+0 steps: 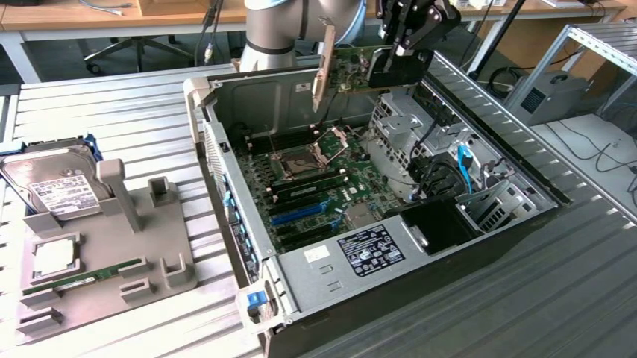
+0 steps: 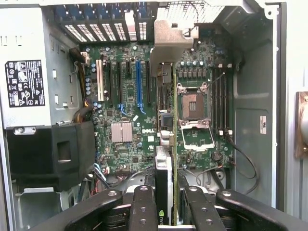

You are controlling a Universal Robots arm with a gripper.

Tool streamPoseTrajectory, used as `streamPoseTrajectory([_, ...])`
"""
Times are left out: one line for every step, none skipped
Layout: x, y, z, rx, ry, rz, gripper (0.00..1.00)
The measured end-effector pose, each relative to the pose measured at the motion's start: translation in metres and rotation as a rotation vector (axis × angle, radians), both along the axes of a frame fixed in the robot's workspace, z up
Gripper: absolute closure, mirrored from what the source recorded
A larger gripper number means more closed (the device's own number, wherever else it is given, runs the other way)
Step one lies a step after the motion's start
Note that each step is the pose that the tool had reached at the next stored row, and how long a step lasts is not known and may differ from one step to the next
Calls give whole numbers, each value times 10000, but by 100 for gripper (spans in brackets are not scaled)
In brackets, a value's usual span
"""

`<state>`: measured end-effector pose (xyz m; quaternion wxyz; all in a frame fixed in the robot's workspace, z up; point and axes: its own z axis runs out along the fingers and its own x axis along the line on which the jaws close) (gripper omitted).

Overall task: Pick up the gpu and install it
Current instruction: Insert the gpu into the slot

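Observation:
The gpu (image 1: 350, 68) is a green card with a metal bracket on one end and a black fan. It hangs on edge above the back of the open computer case (image 1: 239, 246). My gripper (image 1: 406, 46) is shut on its fan end. In the wrist view the gpu (image 2: 165, 144) shows edge-on between my two black fingers (image 2: 143, 207), over the motherboard (image 2: 130, 110) beside the CPU socket (image 2: 192, 103). The blue expansion slot (image 2: 139, 84) lies a little to one side of the card's line. The card touches no slot.
A grey fixture (image 1: 119, 231) at the exterior view's left carries a silver hard drive (image 1: 55, 190), a CPU (image 1: 55, 255) and a thin memory stick (image 1: 85, 277). Inside the case are the power supply (image 1: 371, 250), drive cages (image 1: 398, 127) and loose cables (image 1: 463, 168).

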<state>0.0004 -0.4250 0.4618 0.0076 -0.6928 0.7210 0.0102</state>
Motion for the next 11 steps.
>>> streamPoseTrajectory([-14, 1, 0, 0, 0, 0, 73])
streamPoseTrajectory([-24, 2, 0, 0, 0, 0, 73])
streamPoseTrajectory([-41, 3, 0, -1, 0, 0, 73])
streamPoseTrajectory([-58, 4, 0, 0, 0, 0, 73])
streamPoseTrajectory([-74, 5, 0, 0, 0, 0, 73])
streamPoseTrajectory([-84, 6, 0, 1, 0, -1, 73])
streamPoseTrajectory([-96, 7, 0, 0, 0, 0, 73])
streamPoseTrajectory([-109, 8, 0, 0, 0, 0, 73])
streamPoseTrajectory([-119, 9, 0, 0, 0, 0, 73])
streamPoseTrajectory([-130, 10, 0, 0, 0, 1, 73])
streamPoseTrajectory([-140, 11, 0, 0, 0, 0, 73])
